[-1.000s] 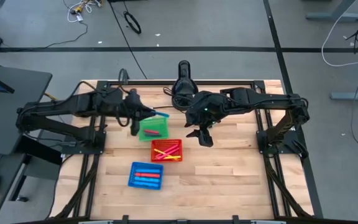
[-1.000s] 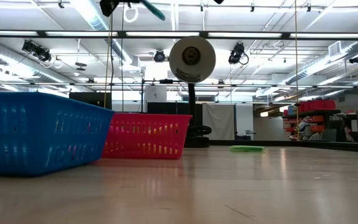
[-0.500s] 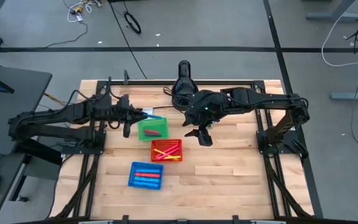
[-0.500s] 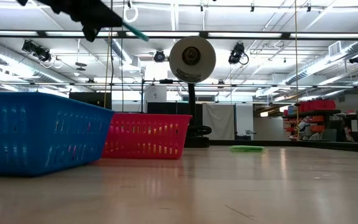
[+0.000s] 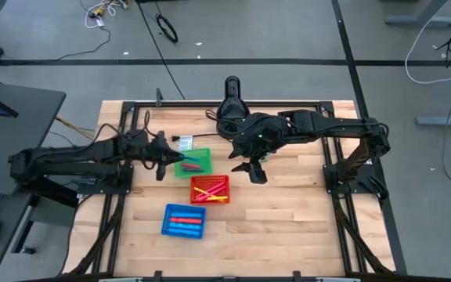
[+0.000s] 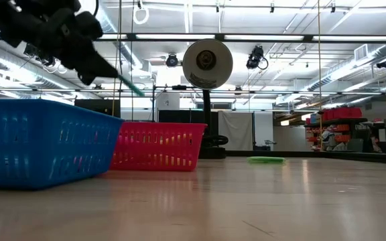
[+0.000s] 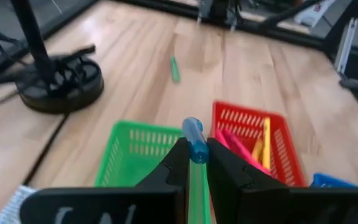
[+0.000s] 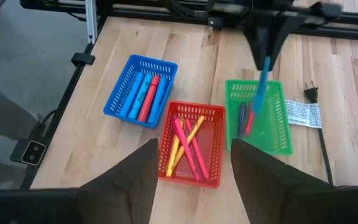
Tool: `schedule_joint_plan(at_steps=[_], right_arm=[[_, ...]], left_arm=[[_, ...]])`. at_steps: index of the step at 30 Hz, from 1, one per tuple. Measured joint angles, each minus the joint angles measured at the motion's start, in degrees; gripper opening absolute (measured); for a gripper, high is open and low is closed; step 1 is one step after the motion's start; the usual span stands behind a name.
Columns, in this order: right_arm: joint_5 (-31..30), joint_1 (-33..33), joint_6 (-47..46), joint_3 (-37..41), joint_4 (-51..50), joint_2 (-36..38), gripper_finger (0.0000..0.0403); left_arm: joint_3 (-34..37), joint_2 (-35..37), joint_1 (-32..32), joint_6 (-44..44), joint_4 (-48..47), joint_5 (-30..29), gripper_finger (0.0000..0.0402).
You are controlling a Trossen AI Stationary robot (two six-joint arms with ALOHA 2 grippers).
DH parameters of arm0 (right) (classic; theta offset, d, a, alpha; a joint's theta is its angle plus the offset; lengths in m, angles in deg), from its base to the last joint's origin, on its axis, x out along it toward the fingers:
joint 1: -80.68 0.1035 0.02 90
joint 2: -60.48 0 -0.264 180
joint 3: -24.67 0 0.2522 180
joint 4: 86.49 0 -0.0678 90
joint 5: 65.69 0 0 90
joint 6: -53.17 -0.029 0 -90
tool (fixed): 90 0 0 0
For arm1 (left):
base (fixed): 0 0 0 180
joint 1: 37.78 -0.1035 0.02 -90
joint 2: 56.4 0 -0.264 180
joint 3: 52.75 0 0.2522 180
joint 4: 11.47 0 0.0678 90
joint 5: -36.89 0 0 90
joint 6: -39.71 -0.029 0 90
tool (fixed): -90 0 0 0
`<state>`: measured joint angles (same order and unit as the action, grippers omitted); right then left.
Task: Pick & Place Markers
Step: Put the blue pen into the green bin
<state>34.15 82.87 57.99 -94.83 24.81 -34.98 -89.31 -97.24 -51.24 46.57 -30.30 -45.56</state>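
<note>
Clamping a blue-capped marker [image 7: 194, 146], left claw [image 7: 195, 163] hovers, seemingly over green basket [image 7: 129, 163].

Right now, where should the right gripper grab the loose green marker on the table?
Mid-barrel, probably from straight above, jaws closing across its thin width. The green marker lies flat on the table, apart from the green basket, so nothing crowds it. The right gripper is open.

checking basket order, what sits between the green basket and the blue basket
The red basket, holding pink and yellow markers, sits between the green basket and the blue basket. The high view and right wrist view both show this.
</note>
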Motion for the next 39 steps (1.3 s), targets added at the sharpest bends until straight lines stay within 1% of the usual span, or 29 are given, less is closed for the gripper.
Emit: schedule_joint_plan(at_steps=[7, 14, 17, 21, 24, 27, 31, 36, 39], right_arm=[[0.00, 0.00, -0.01, 0.00, 0.33, 0.00, 0.0201], [0.01, 0.00, 0.04, 0.00, 2.49, 0.00, 0.0201], [0.02, 0.00, -0.37, 0.00, 3.18, 0.00, 0.0201], [0.04, 0.00, -1.06, 0.00, 3.47, 0.00, 0.0201], [0.04, 0.00, -1.15, 0.00, 4.15, -0.02, 0.0201], [0.04, 0.00, -1.51, 0.00, 4.74, -0.02, 0.0201], [0.04, 0.04, -1.57, 0.00, 4.83, -0.02, 0.0201], [0.04, 0.04, -1.79, 0.00, 4.83, -0.02, 0.0201], [0.04, 0.04, -1.79, 0.00, 4.83, -0.02, 0.0201]], left_arm=[[5.38, -0.02, -0.01, -0.15, 2.74, -1.44, 0.0037], [11.36, -0.04, 0.02, 0.21, 7.61, -2.00, 0.0037], [12.62, -0.05, 0.02, 0.26, 8.87, -3.18, 0.0037], [13.62, -1.17, 0.02, 0.37, 9.29, -2.87, 0.0037], [13.91, -3.32, 0.02, 0.46, 10.83, -2.37, 0.0037], [13.87, -6.12, 0.02, 0.18, 15.60, -1.94, 0.0037], [13.81, -10.16, 0.02, 1.65, 18.61, -3.22, 0.0037], [13.81, -14.52, 0.04, 2.37, 20.64, -0.12, 0.0037], [13.81, -15.71, 0.02, 3.40, 24.38, -0.15, 0.0038]])
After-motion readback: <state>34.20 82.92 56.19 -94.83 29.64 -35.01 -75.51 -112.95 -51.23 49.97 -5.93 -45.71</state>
